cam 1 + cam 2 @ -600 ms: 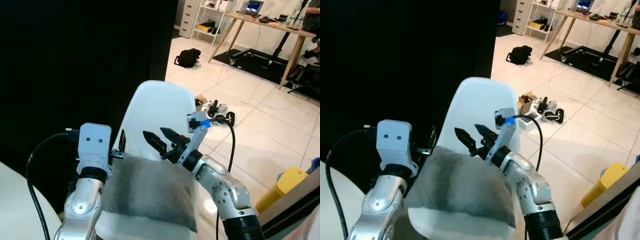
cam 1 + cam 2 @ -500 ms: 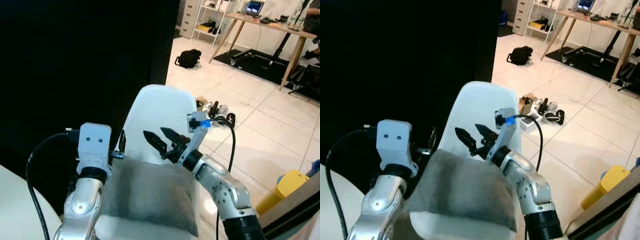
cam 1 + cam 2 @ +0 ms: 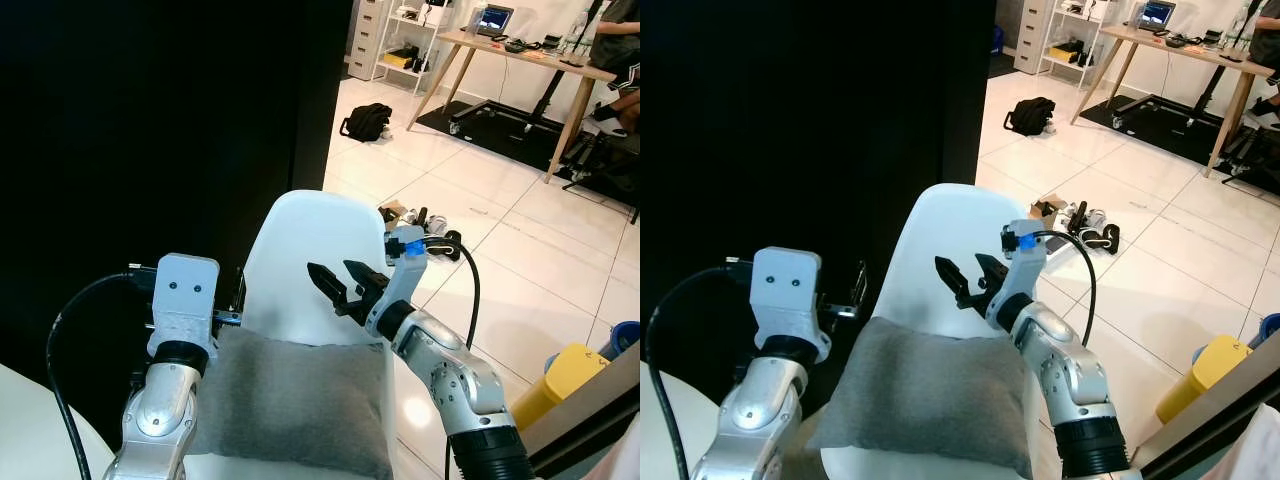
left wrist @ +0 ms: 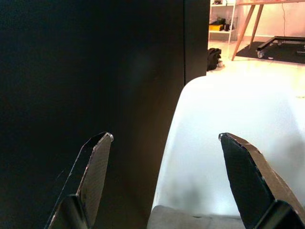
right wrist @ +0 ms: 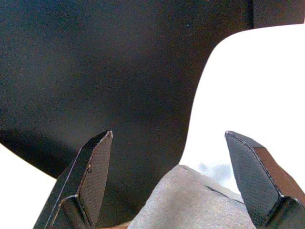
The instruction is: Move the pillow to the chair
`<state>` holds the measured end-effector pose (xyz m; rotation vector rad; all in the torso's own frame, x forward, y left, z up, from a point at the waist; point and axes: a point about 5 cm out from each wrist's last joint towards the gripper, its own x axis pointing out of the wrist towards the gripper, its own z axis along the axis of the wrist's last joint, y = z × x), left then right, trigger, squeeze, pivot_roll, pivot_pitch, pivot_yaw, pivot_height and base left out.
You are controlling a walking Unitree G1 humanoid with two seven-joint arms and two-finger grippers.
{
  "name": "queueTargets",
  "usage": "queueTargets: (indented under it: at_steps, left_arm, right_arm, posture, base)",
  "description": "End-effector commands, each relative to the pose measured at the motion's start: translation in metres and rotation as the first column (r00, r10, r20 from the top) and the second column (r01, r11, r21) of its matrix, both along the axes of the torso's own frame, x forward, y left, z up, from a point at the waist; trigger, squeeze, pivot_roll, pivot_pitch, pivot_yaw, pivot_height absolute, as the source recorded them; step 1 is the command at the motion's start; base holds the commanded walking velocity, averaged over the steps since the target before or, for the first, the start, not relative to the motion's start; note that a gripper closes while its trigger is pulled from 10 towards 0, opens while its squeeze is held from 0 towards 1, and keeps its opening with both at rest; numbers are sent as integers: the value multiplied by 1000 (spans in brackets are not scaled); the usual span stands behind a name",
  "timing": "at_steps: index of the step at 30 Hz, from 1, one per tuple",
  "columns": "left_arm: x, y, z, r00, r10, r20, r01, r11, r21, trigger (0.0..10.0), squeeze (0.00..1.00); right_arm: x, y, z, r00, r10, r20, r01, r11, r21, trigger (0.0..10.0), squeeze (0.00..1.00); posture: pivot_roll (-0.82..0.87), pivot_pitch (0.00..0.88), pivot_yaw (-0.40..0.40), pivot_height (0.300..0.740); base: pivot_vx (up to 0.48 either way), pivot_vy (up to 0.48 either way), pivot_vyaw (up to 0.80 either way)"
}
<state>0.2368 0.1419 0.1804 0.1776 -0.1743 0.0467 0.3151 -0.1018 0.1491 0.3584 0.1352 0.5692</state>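
Both claws, left gripper [image 4: 164, 138] and right gripper [image 3: 340, 278], hang spread and empty above the grey pillow [image 3: 290, 398] on the white chair [image 3: 310, 255].

Black wall [image 3: 150, 120] on the left, glossy white tiled floor [image 3: 520, 260], wooden desk [image 3: 520, 50], white shelving [image 3: 400, 40]

Grey fabric pillow [image 3: 930, 393]: flat on seat of white moulded chair [image 3: 943, 235], rear edge against backrest base, apparently touching. Chair backrest upright, rounded top. Pillow covers most of seat.
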Motion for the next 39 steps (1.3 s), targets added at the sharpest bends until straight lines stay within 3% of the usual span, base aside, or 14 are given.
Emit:
queueTargets:
  at_steps: [1, 30, 39]
  left_arm:
    - [0, 1, -5, 1000, 6, -31, -5, 1000, 25, 10000, 0]
    - [1, 1, -8, 999, 2, -43, -1, 1000, 25, 10000, 0]
    - [2, -1, -9, 999, -3, -42, 4, 1000, 27, 10000, 0]
  right_arm:
    - [2, -4, 2, 1000, -24, 1, 24, 1000, -1, 10000, 0]
    - [3, -3, -2, 999, -32, -11, 31, 999, -12, 10000, 0]
    - [3, -2, -2, 1000, -18, -12, 18, 999, -27, 10000, 0]
  posture:
    - [37, 0, -110, 740]
    - [36, 0, -110, 740]
    - [35, 0, -112, 740]
  base:
    - [-330, 0, 0]
    - [-342, 0, 0]
    - [-342, 0, -740]
